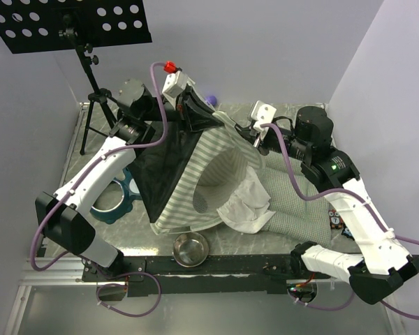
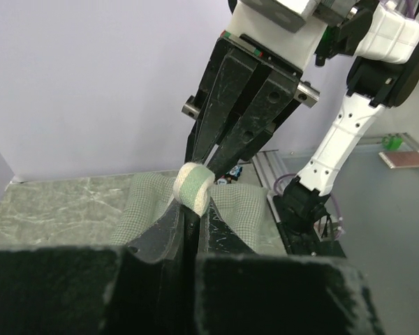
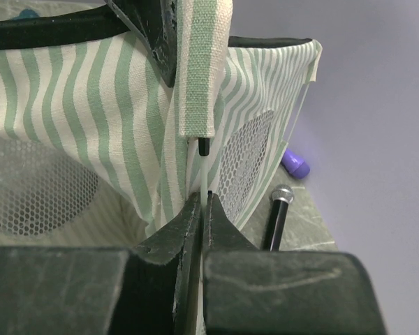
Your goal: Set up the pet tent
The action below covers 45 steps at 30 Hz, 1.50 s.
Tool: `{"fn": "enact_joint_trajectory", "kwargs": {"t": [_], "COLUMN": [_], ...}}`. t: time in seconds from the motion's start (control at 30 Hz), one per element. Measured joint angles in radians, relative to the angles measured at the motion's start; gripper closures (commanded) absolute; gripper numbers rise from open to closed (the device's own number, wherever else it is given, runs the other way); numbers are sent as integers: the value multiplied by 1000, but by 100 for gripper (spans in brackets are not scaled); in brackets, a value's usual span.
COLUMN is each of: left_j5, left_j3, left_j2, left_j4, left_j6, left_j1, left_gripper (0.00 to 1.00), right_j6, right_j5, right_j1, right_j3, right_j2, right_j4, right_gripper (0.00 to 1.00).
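Note:
The pet tent (image 1: 195, 178) lies half raised at the table's middle, with green-and-white stripes, a dark panel on its left and white mesh bunched at the front. Its checked cushion mat (image 1: 300, 216) spreads to the right. My left gripper (image 2: 193, 206) is shut on a rolled striped sleeve end (image 2: 193, 188) at the tent's top, and shows from above as the left gripper (image 1: 199, 112). My right gripper (image 3: 204, 199) is shut on a thin white pole (image 3: 207, 178) whose black tip meets the striped sleeve (image 3: 199, 70). From above, the right gripper (image 1: 239, 128) sits just right of the left one.
A steel bowl (image 1: 190, 249) sits at the near edge. A teal bowl holder (image 1: 122, 199) lies under my left arm. A black stand on a tripod (image 1: 91, 91) occupies the back left. A purple object (image 3: 295, 162) and a black rod (image 3: 278, 216) lie behind the tent.

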Motion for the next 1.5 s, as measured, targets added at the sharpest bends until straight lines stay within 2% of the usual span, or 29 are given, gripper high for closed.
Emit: {"fn": "enact_joint_trajectory", "kwargs": {"t": [0.23,0.8,1.2,1.23,1.3,1.37,1.43,1.5], "left_j5": [-17,-87,-159,-161,-153,-132,-112,-93], "left_j3": [-26,-29,26,27,24,11,10,10], "left_j2": [-26,-32,-31,-32,-32,-32,-32,-32], "left_j4": [-91,-243,-485,-488,-472,-417,-377,-366], "left_j6": [128,302,536,536,507,439,391,363], "left_j1": [-19,-42,-115,-115,-103,-79,-54,-35], "left_gripper": [99,99,99,99,99,99,99,99], "right_j6": [3,3,2,1,-3,-4,-10,3], "right_j5": [7,-11,-3,-3,-1,13,35,46], "right_j1": [2,5,13,13,13,15,13,3], "right_j3": [2,2,1,0,-7,-29,-66,-85], "right_j2": [1,-15,-8,-10,-16,-31,-47,-55], "right_j4": [-24,-47,-65,-65,-63,-69,-79,-74], "right_gripper": [100,100,100,91,60,40,25,18]}}
